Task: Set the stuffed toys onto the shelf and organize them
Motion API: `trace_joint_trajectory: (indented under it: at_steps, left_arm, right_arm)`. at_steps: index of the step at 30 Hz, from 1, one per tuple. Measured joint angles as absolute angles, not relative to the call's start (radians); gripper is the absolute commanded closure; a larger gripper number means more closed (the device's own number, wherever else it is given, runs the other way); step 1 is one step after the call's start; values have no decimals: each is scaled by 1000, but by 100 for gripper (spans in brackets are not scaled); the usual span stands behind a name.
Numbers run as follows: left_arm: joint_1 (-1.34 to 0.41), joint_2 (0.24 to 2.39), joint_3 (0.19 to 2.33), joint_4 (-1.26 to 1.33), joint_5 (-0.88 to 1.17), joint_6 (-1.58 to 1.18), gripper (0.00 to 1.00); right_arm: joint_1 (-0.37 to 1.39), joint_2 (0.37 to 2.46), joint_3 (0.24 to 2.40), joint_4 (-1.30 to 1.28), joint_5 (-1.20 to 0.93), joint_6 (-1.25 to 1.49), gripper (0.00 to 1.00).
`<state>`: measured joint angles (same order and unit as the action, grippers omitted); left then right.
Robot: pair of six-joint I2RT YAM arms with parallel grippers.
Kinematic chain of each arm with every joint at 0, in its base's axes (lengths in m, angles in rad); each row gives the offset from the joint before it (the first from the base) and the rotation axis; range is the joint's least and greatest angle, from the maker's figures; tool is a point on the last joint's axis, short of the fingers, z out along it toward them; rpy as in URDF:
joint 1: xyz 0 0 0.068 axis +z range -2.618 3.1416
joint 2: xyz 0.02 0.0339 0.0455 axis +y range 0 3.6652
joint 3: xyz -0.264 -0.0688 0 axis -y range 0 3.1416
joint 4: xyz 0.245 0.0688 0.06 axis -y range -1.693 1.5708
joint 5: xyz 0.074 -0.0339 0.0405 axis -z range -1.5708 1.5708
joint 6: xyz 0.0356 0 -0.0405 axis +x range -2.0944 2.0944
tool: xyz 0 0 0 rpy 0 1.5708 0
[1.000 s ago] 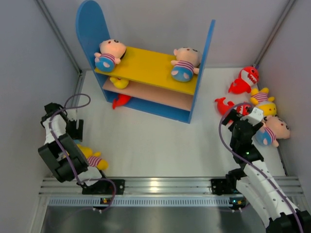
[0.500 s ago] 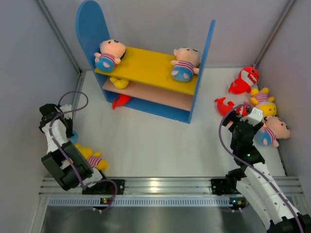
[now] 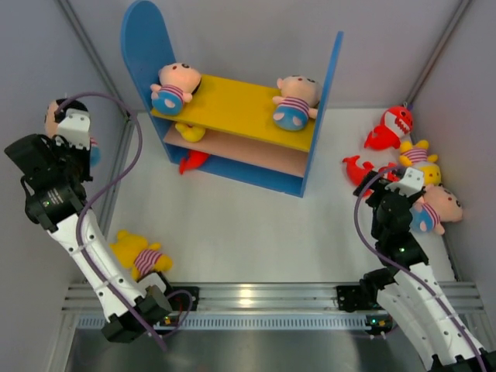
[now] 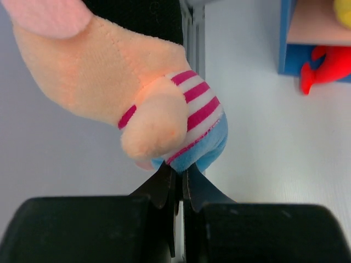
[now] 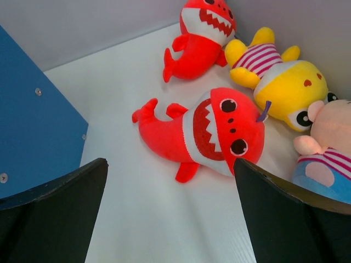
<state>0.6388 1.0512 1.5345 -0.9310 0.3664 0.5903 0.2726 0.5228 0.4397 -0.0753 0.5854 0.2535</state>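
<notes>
Because the left pincer is squeezed shut on the blue shorts of a baby doll, the doll hangs from it by its bottom. Its striped shirt and peach head stick out just past the tips. I think this small pinch is enough, since the doll looks soft and light, but it could wobble or slip out. The pincer is up high, next to the side wall, and I guess that is so the doll can go over to the shelf without bumping anything. The shelf is ahead of this pincer and off to its right. Two more baby dolls lie on the yellow top board, one at each end, with a bare spot between them. That spot looks like a good home for the doll, next to its friends. The right pincer is spread wide with nothing in it. A red shark lies on the table just in front of it, between its two fingers, so it looks ready to come down and grab that one. A yellow animal lies just past the shark, to the right.
</notes>
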Motion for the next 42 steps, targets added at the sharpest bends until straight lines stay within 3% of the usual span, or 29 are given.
trace_joint_trajectory:
  at_steps: [6, 11, 14, 19, 22, 31, 42]
  left_arm:
    - [635, 1100, 1806, -989, 594, 593, 100]
    - [554, 1293, 2218, -984, 695, 512, 100]
    - [356, 1372, 2330, -959, 562, 505, 100]
    - [-216, 1491, 2286, -953, 115, 604, 100]
    - [-397, 1604, 2268, -948, -68, 658, 100]
    - [-526, 1722, 2248, -877, -424, 778, 100]
    - [-567, 1809, 2172, -828, -604, 796, 100]
  right_arm:
    - [273, 465, 432, -66, 587, 244, 1]
    - [273, 488, 398, -60, 590, 243, 0]
    - [273, 502, 373, -59, 601, 242, 1]
    - [273, 507, 342, -54, 643, 235, 0]
    - [274, 507, 334, -54, 664, 236, 1]
    - [274, 524, 334, -52, 705, 236, 1]
    - [274, 545, 334, -52, 711, 236, 1]
